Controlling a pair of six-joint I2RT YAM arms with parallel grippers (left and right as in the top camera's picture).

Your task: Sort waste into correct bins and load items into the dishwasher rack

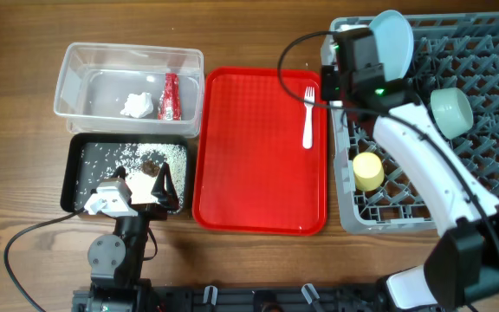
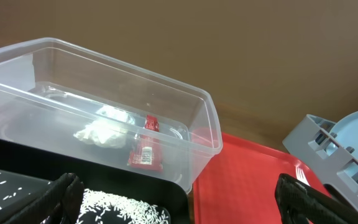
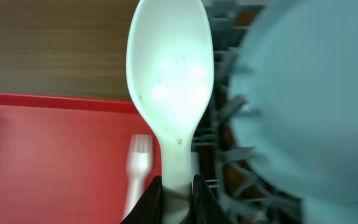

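Table (image 1: 24, 130): brown wood under everything.
Right gripper (image 3: 178, 194): clamped on your white spoon (image 3: 169, 81), at its handle.
Spoon axis: straight out from the fingers, bowl end farthest, plate (image 3: 303, 93) just right.
Left gripper (image 2: 179, 199): fingers apart above black tray (image 1: 69, 178).
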